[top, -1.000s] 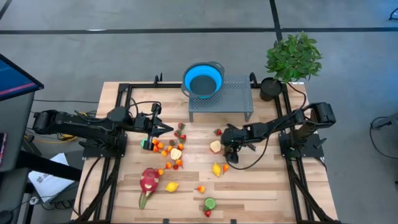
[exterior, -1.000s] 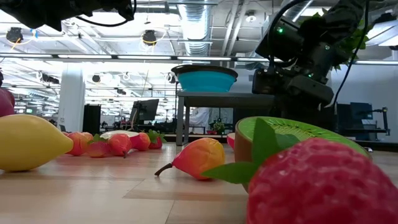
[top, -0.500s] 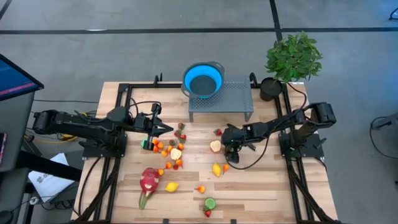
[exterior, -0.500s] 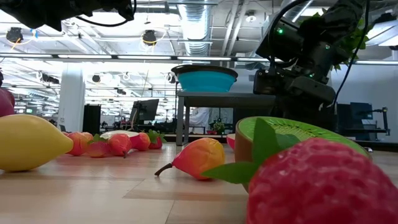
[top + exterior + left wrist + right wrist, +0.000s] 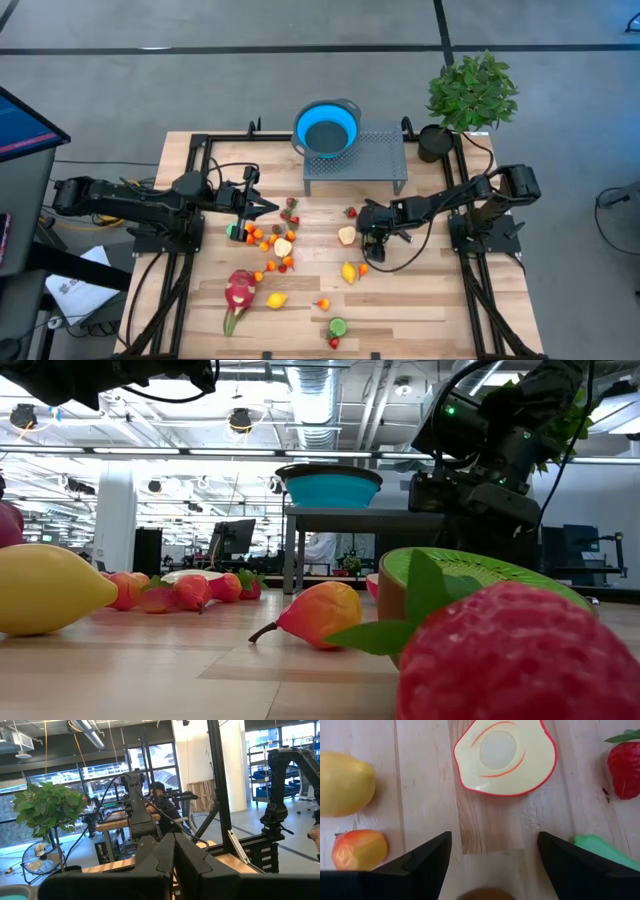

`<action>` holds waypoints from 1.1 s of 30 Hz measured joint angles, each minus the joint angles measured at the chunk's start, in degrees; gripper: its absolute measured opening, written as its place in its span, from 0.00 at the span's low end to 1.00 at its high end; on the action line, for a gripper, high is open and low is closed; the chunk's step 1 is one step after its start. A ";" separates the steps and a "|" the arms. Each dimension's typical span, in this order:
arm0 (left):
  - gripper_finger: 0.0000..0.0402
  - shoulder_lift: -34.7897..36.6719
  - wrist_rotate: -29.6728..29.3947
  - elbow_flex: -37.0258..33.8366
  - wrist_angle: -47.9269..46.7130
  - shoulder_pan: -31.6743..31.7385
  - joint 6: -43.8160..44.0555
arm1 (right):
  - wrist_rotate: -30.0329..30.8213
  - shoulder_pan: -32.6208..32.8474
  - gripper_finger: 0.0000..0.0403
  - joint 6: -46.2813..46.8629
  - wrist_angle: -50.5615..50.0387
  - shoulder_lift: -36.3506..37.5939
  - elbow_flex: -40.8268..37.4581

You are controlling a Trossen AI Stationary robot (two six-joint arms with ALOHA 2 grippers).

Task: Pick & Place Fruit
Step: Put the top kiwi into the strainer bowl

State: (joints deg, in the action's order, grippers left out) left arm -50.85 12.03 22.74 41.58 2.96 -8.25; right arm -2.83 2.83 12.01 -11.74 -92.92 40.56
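Small toy fruits lie scattered on the wooden table [image 5: 420,300]. My right gripper [image 5: 369,238] is open and points down, close over the boards beside a cream apple slice with a red rim [image 5: 505,755]. In the right wrist view its fingers [image 5: 422,860] frame bare wood, with a yellow lemon [image 5: 342,782], an orange-red peach [image 5: 357,849] and a strawberry [image 5: 625,762] around. A brown rounded thing [image 5: 485,895] shows at the bottom edge between the fingers. My left gripper [image 5: 268,208] is shut and level above a cluster of orange and red fruit [image 5: 270,240]. The dragon fruit [image 5: 240,290] lies near the front.
A blue bowl [image 5: 326,128] rests on a grey perforated stand [image 5: 355,160] at the far side. A potted plant [image 5: 470,92] stands at the far right corner. A kiwi half [image 5: 338,326] and a strawberry [image 5: 520,650] lie near the front edge.
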 joint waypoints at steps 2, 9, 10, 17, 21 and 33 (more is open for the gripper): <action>0.01 0.00 0.00 0.00 0.00 0.00 0.00 | 0.00 0.00 0.71 0.00 -0.12 0.00 -0.02; 0.01 0.00 0.00 0.00 0.00 0.00 0.00 | -0.13 -0.50 0.71 2.50 -0.19 0.00 -0.04; 0.01 0.00 0.00 0.00 0.00 0.00 0.00 | -0.30 -0.67 0.71 2.90 -0.17 0.00 -0.04; 0.01 0.00 0.00 0.00 0.00 0.00 0.00 | -0.57 -0.83 0.71 3.73 -4.94 -0.25 3.06; 0.01 0.00 0.00 0.00 0.00 0.00 0.00 | -0.57 -0.85 0.71 3.13 -12.92 -0.28 9.20; 0.01 0.00 0.01 0.00 0.00 0.00 0.00 | -0.45 -0.85 0.71 2.45 -28.98 -0.17 15.61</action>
State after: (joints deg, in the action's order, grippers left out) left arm -50.85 12.04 22.74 41.58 2.96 -8.25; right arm -3.28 1.98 14.46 -40.72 -93.10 56.16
